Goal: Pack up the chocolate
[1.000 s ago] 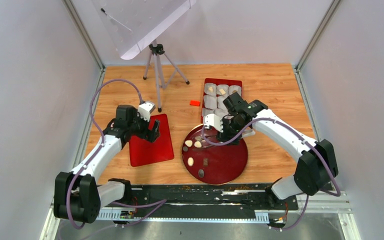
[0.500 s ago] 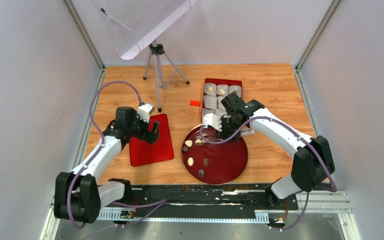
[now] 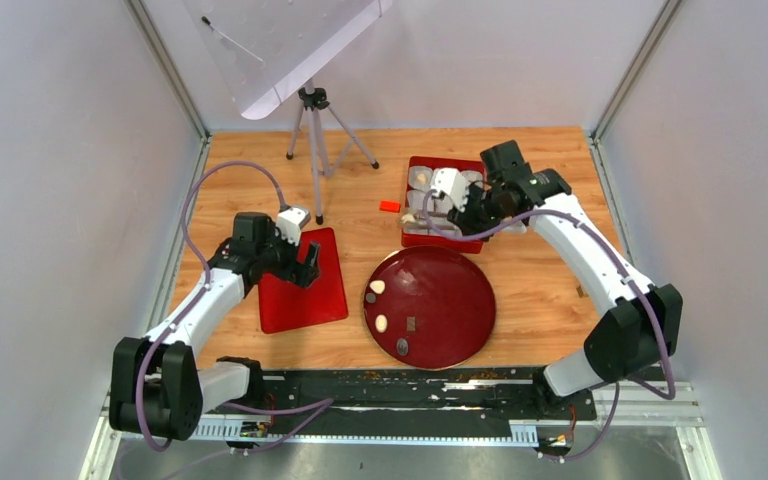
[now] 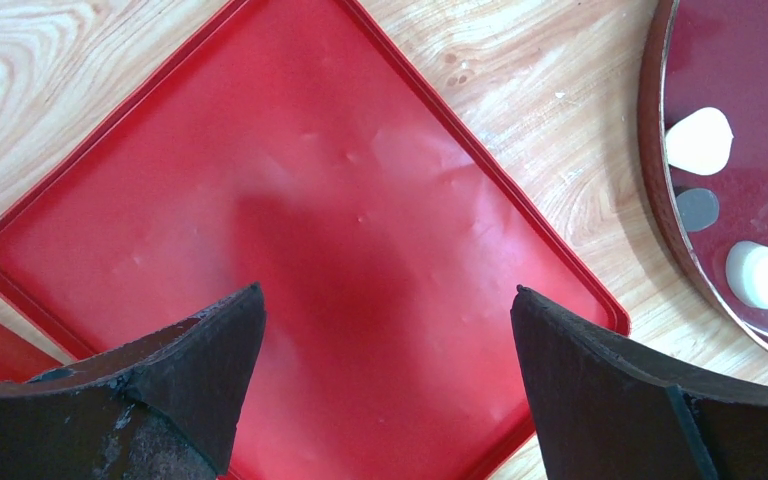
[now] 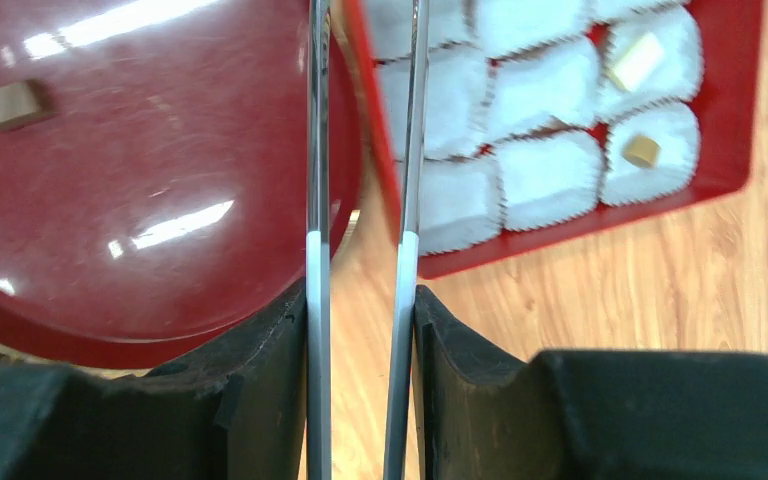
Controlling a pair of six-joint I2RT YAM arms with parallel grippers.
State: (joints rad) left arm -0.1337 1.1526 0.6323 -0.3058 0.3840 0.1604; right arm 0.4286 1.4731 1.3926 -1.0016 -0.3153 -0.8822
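The right claw [image 5: 360, 330] is clamped on metal tweezers [image 5: 317, 280], hanging over the red tray [image 5: 725, 100] of white paper cups [image 5: 550, 175] by the far edge of the worktop [image 3: 530, 320]; the tips are out of sight, so I cannot tell if they carry anything. Three cups hold chocolate [image 5: 635, 62], and more pieces lie on the round plate [image 3: 455, 300] mid-worktop. The left claw [image 4: 385, 300] gapes wide and empty above the flat red lid [image 4: 360, 180] towards the left edge
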